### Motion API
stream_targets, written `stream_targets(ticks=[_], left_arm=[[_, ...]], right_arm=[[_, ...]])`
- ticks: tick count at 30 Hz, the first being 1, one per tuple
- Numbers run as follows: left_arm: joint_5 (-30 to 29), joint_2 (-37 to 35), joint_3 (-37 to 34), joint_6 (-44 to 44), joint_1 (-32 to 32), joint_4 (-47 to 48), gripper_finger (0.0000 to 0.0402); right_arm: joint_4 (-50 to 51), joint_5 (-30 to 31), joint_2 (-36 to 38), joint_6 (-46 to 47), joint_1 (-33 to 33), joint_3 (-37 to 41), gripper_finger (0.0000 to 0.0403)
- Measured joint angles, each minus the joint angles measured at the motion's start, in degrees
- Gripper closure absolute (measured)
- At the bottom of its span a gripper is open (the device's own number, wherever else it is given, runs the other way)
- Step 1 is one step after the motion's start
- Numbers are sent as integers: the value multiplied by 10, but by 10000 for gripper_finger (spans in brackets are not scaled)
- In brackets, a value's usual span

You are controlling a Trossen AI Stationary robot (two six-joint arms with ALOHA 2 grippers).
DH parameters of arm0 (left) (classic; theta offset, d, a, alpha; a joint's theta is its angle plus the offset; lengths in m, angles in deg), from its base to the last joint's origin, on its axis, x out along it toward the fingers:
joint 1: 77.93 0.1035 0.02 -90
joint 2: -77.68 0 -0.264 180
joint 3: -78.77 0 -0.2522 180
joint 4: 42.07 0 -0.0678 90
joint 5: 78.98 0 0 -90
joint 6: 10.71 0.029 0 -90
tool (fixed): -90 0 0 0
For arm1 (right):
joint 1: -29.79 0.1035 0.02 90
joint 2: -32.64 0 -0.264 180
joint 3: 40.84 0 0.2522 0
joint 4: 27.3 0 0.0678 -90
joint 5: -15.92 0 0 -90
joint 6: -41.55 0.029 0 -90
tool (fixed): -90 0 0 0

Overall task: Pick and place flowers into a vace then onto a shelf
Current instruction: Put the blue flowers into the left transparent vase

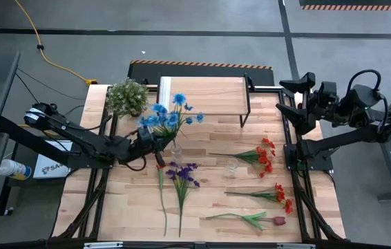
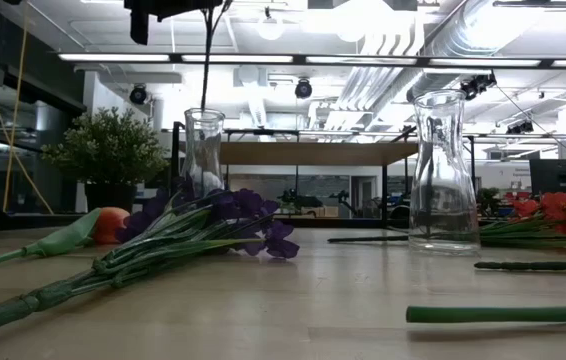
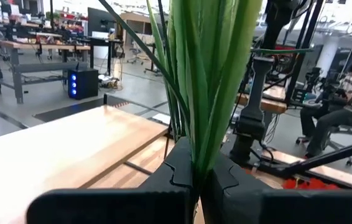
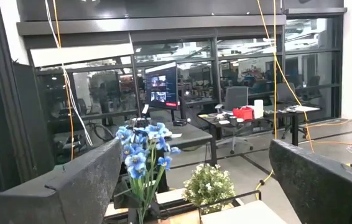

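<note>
My left gripper (image 1: 158,137) is shut on a bunch of blue flowers (image 1: 169,115), which stands upright over the left glass vase (image 2: 203,150). In the low view the dark stem (image 2: 208,60) runs down from the gripper into the vase's mouth. A second, wider vase (image 2: 444,170) stands to the right. The shelf (image 1: 202,95) is at the table's far side. Purple flowers (image 1: 182,176), red ones (image 1: 262,156) and a tulip (image 1: 265,220) lie flat on the table. My right gripper (image 1: 287,97) waits open, high at the right edge, holding nothing. My left gripper pinches the bunch's green stems and leaves (image 3: 196,163) between its two fingers (image 3: 177,168), below the blooms. The fingers reach in level from the table's left and lie across the stems. The bunch stands upright, blooms on top, its lower stem end at the vase's mouth (image 2: 204,112).
A bushy pale-green potted plant (image 1: 128,97) stands at the far left beside the shelf. More red flowers (image 1: 279,195) and an orange-budded stem (image 1: 161,190) lie on the near half. A person sits beyond the table in the left wrist view (image 3: 344,102).
</note>
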State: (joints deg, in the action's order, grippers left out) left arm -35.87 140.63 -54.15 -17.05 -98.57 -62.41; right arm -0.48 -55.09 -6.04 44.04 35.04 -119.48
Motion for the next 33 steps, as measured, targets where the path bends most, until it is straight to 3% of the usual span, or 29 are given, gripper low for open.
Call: stream_targets(ticks=[16, 24, 33], left_arm=[[-18, 0, -18, -36, 0, 34, 364], [-26, 0, -71, -45, 0, -60, 364], [-28, 28, -78, -69, 0, -85, 364]], right_arm=[[0, -1, -20, 0, 0, 0, 8], [-1, -1, -22, 0, 0, 0, 8], [-4, 0, -22, 0, 0, 0, 8]])
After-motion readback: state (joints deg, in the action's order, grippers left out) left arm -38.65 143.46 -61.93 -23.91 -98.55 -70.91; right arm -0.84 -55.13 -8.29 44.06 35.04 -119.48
